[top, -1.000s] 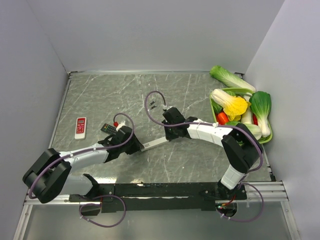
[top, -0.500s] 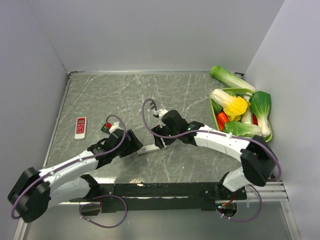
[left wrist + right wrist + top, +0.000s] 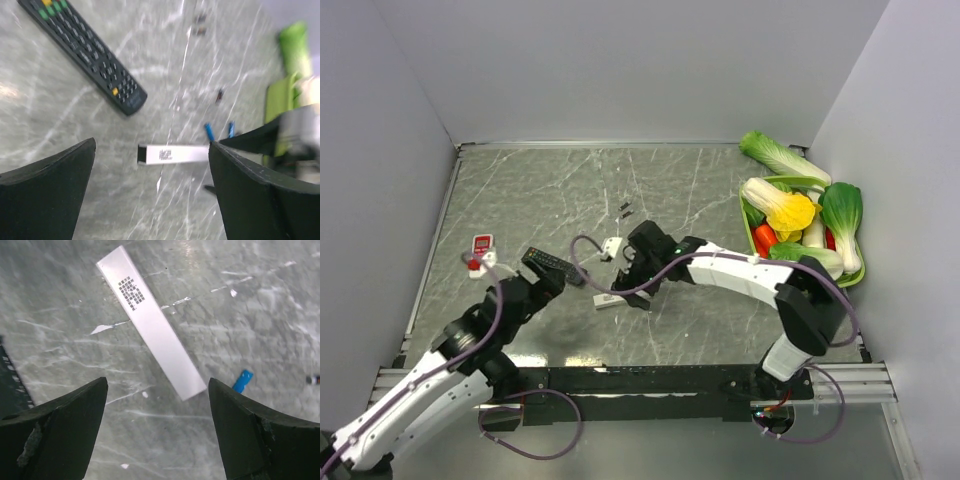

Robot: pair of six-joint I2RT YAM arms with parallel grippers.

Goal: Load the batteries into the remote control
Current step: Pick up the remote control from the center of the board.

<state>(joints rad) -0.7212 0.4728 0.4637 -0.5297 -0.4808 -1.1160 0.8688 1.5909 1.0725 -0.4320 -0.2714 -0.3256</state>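
While peering down at the veined grey marble table (image 3: 520,190) with plain grey walls (image 3: 620,70) round it, can see left arm (image 3: 450,345) and right arm (image 3: 740,268) stretched low toward the middle. Got the left gripper (image 3: 151,145) spread wide, empty, near the black remote (image 3: 85,50). Same for the right gripper (image 3: 157,382), hovering over the white remote (image 3: 152,330). Spotted blue batteries (image 3: 242,380) just beside its end.

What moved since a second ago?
The left gripper pulled back toward its base, uncovering the black remote. The right gripper slid left and nearer, over the white remote. Both are open and hold nothing. The small red-and-white remote and the vegetables stayed put.
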